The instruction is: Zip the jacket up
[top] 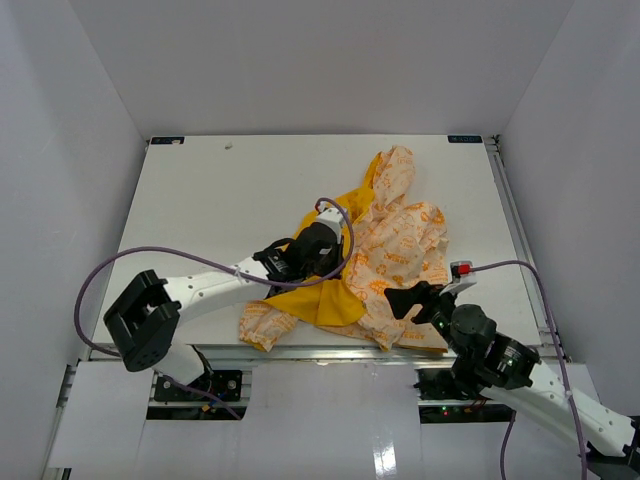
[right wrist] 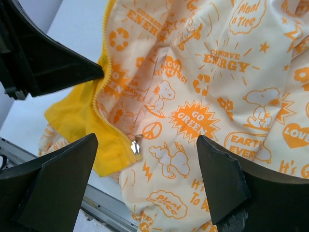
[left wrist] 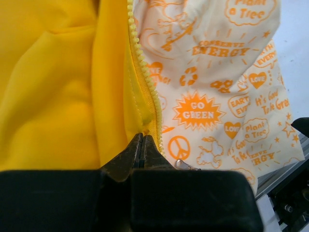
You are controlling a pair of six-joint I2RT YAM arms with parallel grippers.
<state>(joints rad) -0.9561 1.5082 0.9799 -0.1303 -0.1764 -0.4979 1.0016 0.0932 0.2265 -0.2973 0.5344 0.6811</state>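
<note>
The jacket (top: 400, 250) lies crumpled at the table's near middle, cream with orange print and its yellow lining (top: 320, 300) turned out. My left gripper (top: 335, 262) holds that lining. In the left wrist view my left gripper (left wrist: 143, 138) is shut, pinching the yellow zipper edge (left wrist: 145, 87) at its lower end. The silver zipper pull (left wrist: 182, 165) lies just right of it. My right gripper (top: 405, 300) hovers over the jacket's near part. In the right wrist view my right gripper (right wrist: 147, 140) is open wide, with the zipper pull (right wrist: 135, 145) between its fingers, untouched.
The white table (top: 220, 190) stretches back and left of the jacket. A metal rail (top: 330, 352) runs along the near edge, and the jacket's hem reaches it. White walls enclose three sides. A purple cable (top: 335, 215) loops over the left wrist.
</note>
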